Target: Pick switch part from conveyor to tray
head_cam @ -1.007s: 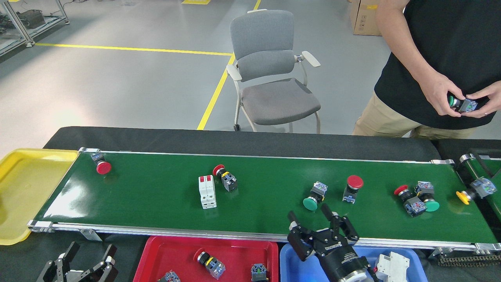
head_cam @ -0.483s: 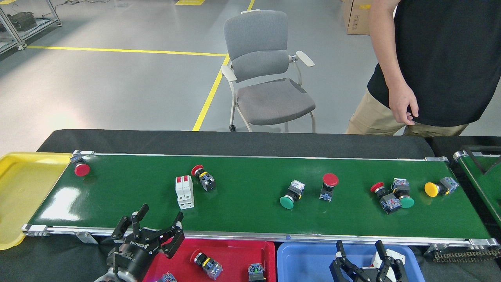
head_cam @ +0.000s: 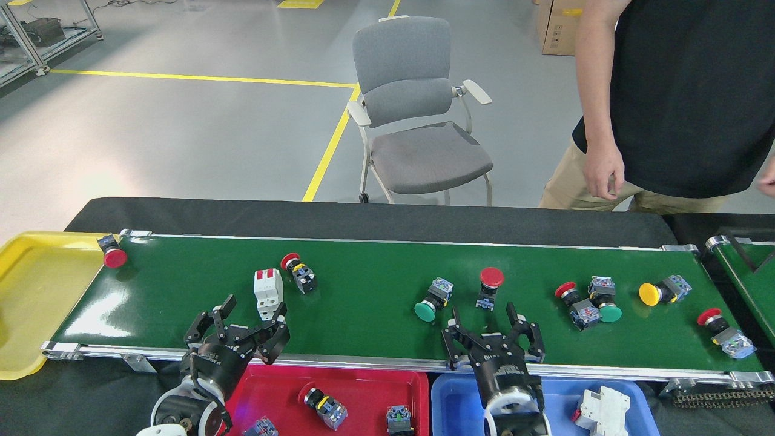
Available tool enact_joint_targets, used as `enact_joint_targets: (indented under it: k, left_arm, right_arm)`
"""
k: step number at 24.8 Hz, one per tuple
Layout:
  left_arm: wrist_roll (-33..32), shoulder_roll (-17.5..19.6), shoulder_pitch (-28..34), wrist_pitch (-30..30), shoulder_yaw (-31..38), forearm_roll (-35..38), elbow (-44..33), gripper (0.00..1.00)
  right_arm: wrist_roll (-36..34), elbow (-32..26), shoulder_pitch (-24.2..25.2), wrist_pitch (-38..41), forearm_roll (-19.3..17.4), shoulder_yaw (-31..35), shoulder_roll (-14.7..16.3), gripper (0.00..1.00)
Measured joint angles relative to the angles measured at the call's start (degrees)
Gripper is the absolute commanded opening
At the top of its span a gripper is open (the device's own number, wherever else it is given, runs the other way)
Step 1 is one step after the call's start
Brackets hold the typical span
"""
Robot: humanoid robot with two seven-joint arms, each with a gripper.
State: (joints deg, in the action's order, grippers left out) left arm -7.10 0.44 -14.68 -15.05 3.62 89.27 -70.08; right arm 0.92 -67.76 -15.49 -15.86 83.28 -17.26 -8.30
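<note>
Switch parts lie scattered along the conveyor; both the left gripper and the right gripper hover spread open and empty at its near rail. Best, I'd say, to drop the left squarely over the white breaker just beyond it, closing across its narrow sides. Bare belt lies lower left, and the red tray sits just below the rail.

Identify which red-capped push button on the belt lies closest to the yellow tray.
The red mushroom button at the conveyor's far-left end, right beside the yellow tray; the other red ones lie farther right.
</note>
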Motion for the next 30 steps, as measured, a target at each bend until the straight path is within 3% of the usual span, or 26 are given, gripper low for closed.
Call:
enact_joint_targets:
  k: [1, 2, 3, 4, 7, 11, 15, 18, 21, 24, 25, 26, 27, 30]
  left_arm:
    - [-0.1, 0.0, -1.0, 1.0, -0.4, 0.0, 1.4, 0.74]
    - [0.0, 0.0, -1.8, 1.8, -0.6, 0.0, 2.8, 0.53]
    - [0.0, 0.1, -2.3, 2.4, -0.6, -0.1, 3.9, 0.39]
    - [0.2, 0.2, -2.5, 2.6, -0.6, -0.3, 4.6, 0.25]
    - [0.4, 0.5, -2.6, 2.9, -0.3, -2.3, 5.1, 0.11]
    - [0.9, 0.8, -1.4, 1.1, -0.3, -6.9, 3.0, 0.06]
    - [1.0, 2.1, 5.0, -3.8, 3.0, -8.6, -8.5, 0.06]
    - [1.2, 2.2, 11.3, -9.3, 5.8, -10.2, -16.3, 0.06]
    - [1.1, 2.2, 15.9, -13.9, 6.6, -10.3, -19.8, 0.07]
    - [1.0, 2.2, 16.4, -15.6, 6.7, -10.3, -20.2, 0.07]
    - [0.9, 2.2, 16.3, -15.9, 6.7, -10.3, -20.3, 0.07]
    - [0.9, 2.2, 16.1, -16.1, 6.7, -10.3, -20.3, 0.08]
    - [0.9, 2.2, 16.0, -16.1, 6.7, -10.3, -20.4, 0.08]
    - [0.9, 2.2, 16.0, -16.2, 6.7, -10.2, -20.4, 0.07]
  right_arm:
    - [0.0, 1.5, -0.9, -0.4, -0.2, -0.1, -0.3, 0.91]
    - [0.1, 2.4, -1.4, -0.5, -0.7, -0.1, -0.4, 0.54]
    - [0.1, 2.9, -1.9, -0.7, -1.4, -0.3, -0.4, 0.30]
    - [0.1, 3.1, -2.1, -0.7, -2.0, -0.7, -0.4, 0.17]
    - [0.1, 3.4, -2.5, -0.9, -2.9, -2.5, -0.4, 0.14]
    - [0.2, 2.9, -2.5, -0.7, -2.9, -3.1, -0.4, 0.11]
    - [0.3, -1.6, -1.6, 0.3, -2.9, -3.2, -0.2, 0.11]
    - [0.1, -8.5, 3.0, 4.8, -2.9, -3.2, 0.0, 0.11]
    - [0.8, -17.8, 10.3, 12.3, -2.9, -3.3, 1.3, 0.11]
    - [1.3, -25.7, 18.1, 22.8, -2.9, -3.4, 2.3, 0.13]
    - [1.6, -26.3, 19.5, 25.8, -2.9, -4.0, 2.3, 0.22]
    - [1.8, -26.5, 20.2, 29.2, -2.8, -5.1, 2.3, 0.51]
    - [1.9, -26.5, 20.4, 31.4, -2.8, -6.6, 2.2, 1.00]
    - [2.3, -26.6, 20.8, 32.7, -2.7, -8.3, 2.1, 1.00]
